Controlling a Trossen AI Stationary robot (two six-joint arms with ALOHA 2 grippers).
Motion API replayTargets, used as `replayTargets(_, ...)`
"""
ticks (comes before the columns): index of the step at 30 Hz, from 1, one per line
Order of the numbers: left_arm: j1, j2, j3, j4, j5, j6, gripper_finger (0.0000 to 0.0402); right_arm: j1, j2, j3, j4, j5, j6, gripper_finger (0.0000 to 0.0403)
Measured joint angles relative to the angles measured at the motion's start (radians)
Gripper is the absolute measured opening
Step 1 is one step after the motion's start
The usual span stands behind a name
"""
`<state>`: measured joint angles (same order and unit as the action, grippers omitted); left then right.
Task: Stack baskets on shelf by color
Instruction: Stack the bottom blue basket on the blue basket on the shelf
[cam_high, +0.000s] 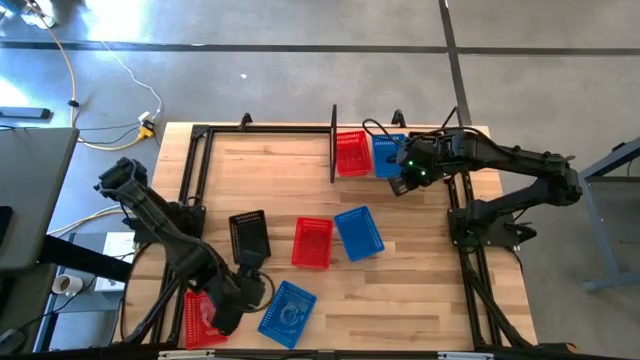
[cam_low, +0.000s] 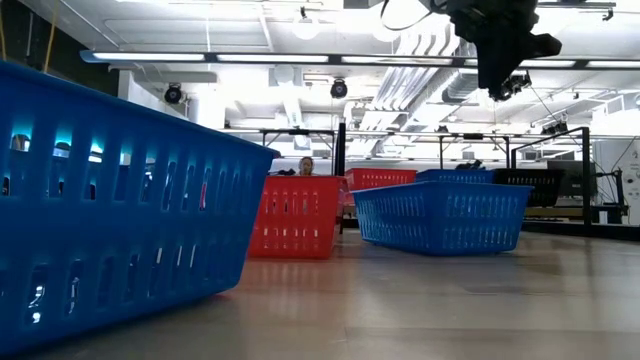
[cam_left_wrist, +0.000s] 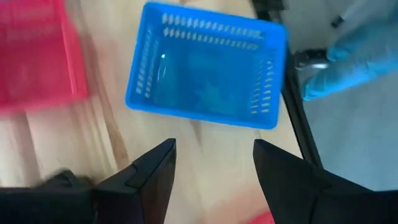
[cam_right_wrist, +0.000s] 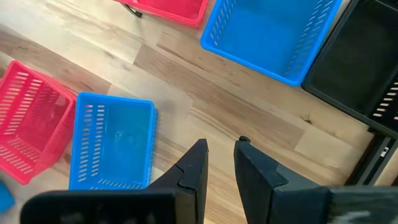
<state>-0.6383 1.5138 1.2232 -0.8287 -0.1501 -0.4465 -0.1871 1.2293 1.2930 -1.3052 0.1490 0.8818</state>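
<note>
My left gripper (cam_high: 234, 300) (cam_left_wrist: 214, 158) hangs open over the table's near left part, just left of a blue basket (cam_high: 288, 312) (cam_left_wrist: 205, 68) and touching nothing. A red basket (cam_high: 203, 318) lies on its other side. A black basket (cam_high: 249, 235), a red one (cam_high: 312, 243) and a blue one (cam_high: 358, 232) stand mid-table. The shelf (cam_high: 333, 150) at the far right holds a red basket (cam_high: 352, 153), a blue one (cam_high: 387, 155) and a black one (cam_right_wrist: 354, 68). My right gripper (cam_high: 410, 176) (cam_right_wrist: 219, 163) hovers in front of it, narrowly open with nothing between its fingers.
A person's blue-clad legs show past the black frame rail at the table's near edge, close to the near blue basket. Black arm-mount frames (cam_high: 195, 170) run along both table sides. Bare wood lies between the shelf and the mid-table baskets.
</note>
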Motion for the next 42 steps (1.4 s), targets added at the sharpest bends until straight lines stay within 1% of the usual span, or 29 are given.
replayTargets(5, 0.018, 0.06, 0.0, -0.004, 0.0, -0.239, 0.0205, 0.0, 0.0, 0.0, 0.002, 0.0, 0.0, 0.0066)
replayTargets(12, 0.03, 0.11, 0.0, 0.032, 0.032, -0.556, 0.0205, 0.0, 0.0, 0.0, 0.004, 0.003, -0.01, 0.0066)
replayTargets(20, 0.036, 0.158, 0.0, 0.073, 0.035, -0.778, 0.0202, 0.0, 0.0, 0.0, 0.007, 0.004, -0.026, 0.0066)
replayTargets(28, 0.055, 0.231, 0.0, 0.076, 0.031, -0.909, 0.019, 0.0, 0.0, 0.0, 0.009, 0.003, -0.034, 0.0066)
replayTargets(36, 0.078, 0.306, 0.0, 0.078, 0.061, -0.959, 0.0184, 0.0, 0.001, 0.0, 0.009, 0.003, -0.037, 0.0066)
replayTargets(39, 0.081, 0.315, -0.001, 0.08, 0.061, -0.968, 0.0183, 0.0, 0.001, 0.0, 0.009, 0.003, -0.037, 0.0066)
replayTargets(42, 0.08, 0.315, -0.001, 0.083, 0.061, -1.001, 0.017, 0.0, 0.001, 0.0, 0.009, 0.003, -0.038, 0.0066)
